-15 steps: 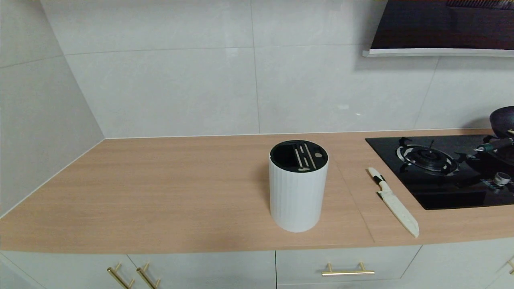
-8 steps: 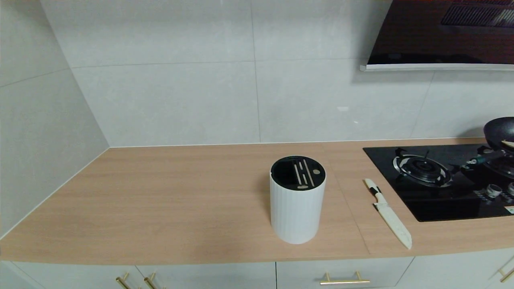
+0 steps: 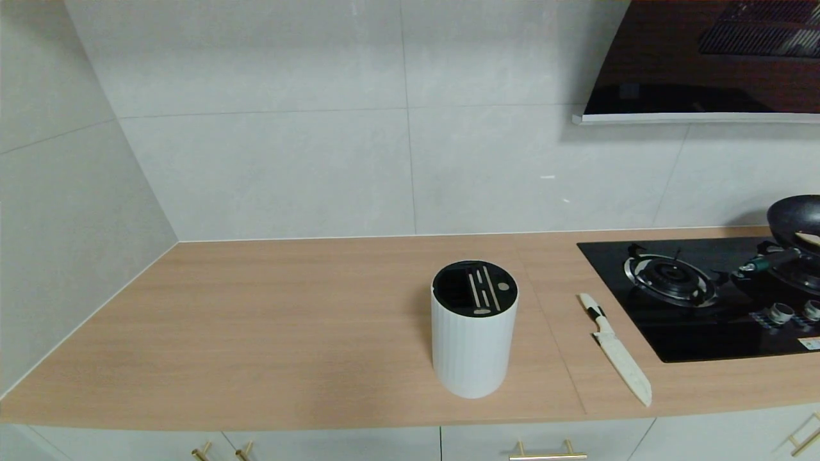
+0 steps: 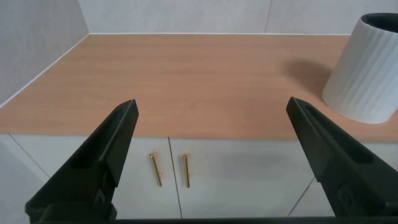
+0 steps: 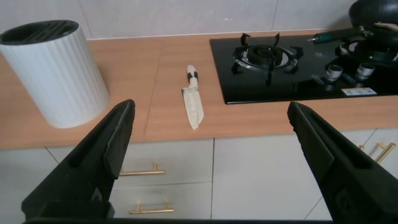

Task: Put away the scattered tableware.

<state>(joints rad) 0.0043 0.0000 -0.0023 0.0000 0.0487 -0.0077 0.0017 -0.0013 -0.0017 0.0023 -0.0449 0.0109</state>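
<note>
The knife (image 3: 615,349) lies flat on the bench (image 3: 288,333), between the white ribbed holder (image 3: 474,333) and the black hob (image 3: 705,301), touching neither. Its long axis runs from back to front: the handle, white with a dark band, points toward the wall, and the blade tip reaches almost to the bench's front edge, slanting a little toward the hob side.

The right pincer (image 5: 210,106) is released, its fingers spread wide and holding nothing. It sits low in front of the cupboard doors, and the knife (image 5: 193,102) lies ahead of it, up on the bench, with the blade tip as the near end. The left pincer (image 4: 211,106) is likewise spread and empty, facing bare bench with the holder (image 4: 367,68) off to its far side. I judge the right arm the nearer one, since the knife lies on the robot's right and the holder stands between it and the left arm.

The holder's dark top shows slots and one wide opening, though their depth is hidden. Which way the cutting edge faces is hard to tell, and a pan (image 3: 794,218) is cut off at the edge
</note>
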